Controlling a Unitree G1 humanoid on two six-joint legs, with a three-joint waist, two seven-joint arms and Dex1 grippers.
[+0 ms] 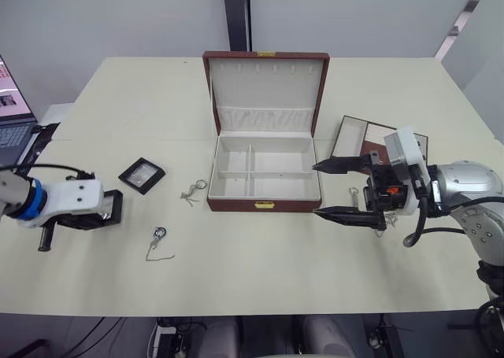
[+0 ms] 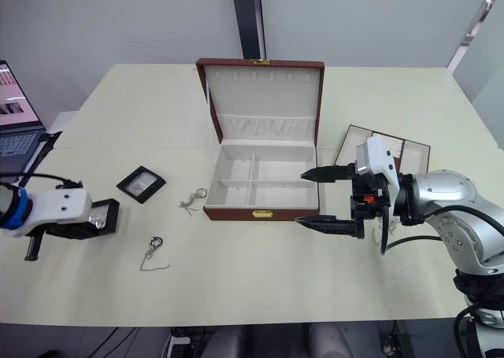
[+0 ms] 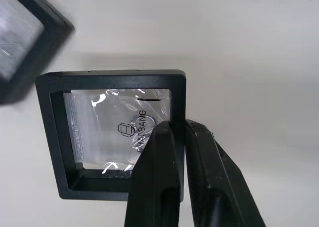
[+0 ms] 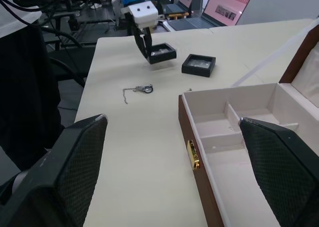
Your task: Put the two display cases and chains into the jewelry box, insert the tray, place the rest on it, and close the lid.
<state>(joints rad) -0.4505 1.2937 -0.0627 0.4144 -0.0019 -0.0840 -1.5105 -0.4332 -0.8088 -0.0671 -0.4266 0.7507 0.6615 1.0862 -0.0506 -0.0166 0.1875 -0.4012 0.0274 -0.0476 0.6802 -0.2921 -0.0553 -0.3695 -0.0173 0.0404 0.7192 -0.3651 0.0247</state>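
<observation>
Left end effector [image 3: 172, 137] clamped on the frame edge of one display case [image 3: 112, 132], held just above the tabletop [image 1: 260, 271] at far left. Second display case [image 1: 142, 175] lies flat nearby. Right end effector [image 1: 327, 190] spread wide, nothing gripped, just beside the box's right front corner. Jewelry box [image 1: 264, 204] sits at centre, lid [image 1: 266, 90] raised, compartments bare. Two chains [image 1: 191, 193] [image 1: 158, 242] lie left of the box. Tray [image 1: 354, 138] is seen behind the right arm.

2 display cases [image 1: 142, 175] [image 1: 101, 209]. 4 chains [image 1: 191, 193] [image 1: 157, 242] [image 1: 358, 194]. 1 jewelry box [image 1: 264, 204], 1 tray [image 1: 352, 134].
</observation>
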